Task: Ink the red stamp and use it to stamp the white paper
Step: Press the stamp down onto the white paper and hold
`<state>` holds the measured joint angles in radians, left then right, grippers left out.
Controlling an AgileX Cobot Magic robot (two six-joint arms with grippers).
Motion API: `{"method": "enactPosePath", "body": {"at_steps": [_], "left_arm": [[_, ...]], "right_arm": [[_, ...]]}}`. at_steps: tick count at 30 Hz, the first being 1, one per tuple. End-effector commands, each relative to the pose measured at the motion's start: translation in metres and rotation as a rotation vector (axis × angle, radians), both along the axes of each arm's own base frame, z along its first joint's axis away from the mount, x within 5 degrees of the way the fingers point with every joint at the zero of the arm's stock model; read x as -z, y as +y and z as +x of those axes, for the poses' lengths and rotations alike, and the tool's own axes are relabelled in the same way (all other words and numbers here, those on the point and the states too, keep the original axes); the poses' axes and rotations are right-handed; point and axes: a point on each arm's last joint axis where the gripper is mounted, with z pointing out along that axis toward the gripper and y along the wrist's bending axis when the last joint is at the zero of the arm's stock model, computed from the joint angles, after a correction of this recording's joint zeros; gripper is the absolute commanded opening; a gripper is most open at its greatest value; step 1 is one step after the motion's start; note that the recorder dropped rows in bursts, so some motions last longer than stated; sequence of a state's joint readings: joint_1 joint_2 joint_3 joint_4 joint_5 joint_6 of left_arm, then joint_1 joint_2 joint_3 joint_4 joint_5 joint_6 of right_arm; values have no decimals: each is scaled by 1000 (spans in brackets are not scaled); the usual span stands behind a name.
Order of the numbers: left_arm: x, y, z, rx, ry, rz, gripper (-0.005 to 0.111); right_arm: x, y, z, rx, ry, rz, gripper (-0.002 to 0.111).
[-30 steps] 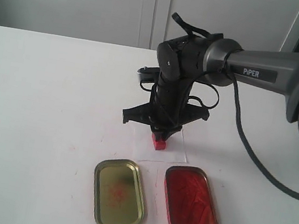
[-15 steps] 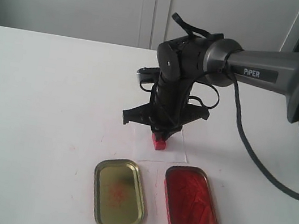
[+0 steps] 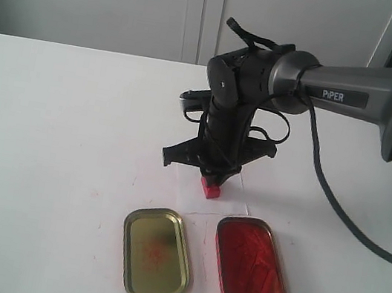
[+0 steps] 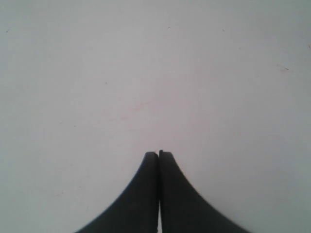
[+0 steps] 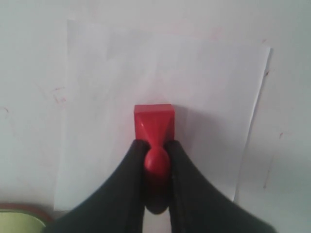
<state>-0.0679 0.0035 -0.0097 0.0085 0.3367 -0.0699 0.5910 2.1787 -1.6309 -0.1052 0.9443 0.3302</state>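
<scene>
Right gripper (image 5: 155, 145) pinches the narrow knobbed handle of the red stamp (image 5: 154, 116) between its two dark fingers, pointing straight down. That grip looks chosen to keep the square base level, so any push goes evenly into the sheet. The base sits over the middle of the white paper (image 5: 97, 73), at its surface or a hair above; I cannot tell which. No print shows around the block.

Just beyond the paper's near edge lie the open ink tin (image 3: 249, 264), full of red, and its lid (image 3: 155, 252), side by side on the table (image 3: 48, 129), probably kept close to shorten the trip from ink to paper.

The left gripper (image 4: 159, 158), fingers pressed together and holding nothing, hangs over bare table, out of the way.
</scene>
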Motion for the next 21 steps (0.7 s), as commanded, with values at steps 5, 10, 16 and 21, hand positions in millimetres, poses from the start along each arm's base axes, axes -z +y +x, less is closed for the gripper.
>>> {"method": "enactPosePath", "body": {"at_steps": [5,10,16,21], "left_arm": [[4,0,-1,0,21,0,0],[4,0,-1,0,21,0,0],[4,0,-1,0,21,0,0],[4,0,-1,0,21,0,0]], "right_arm": [[-2,-5,-4,6,12,-12,0],[-4,-7,-5,8,22,-20,0],[-4,-10,-10,14,71,-56,0],[-7,-11,-12,-2,79,-60,0]]}}
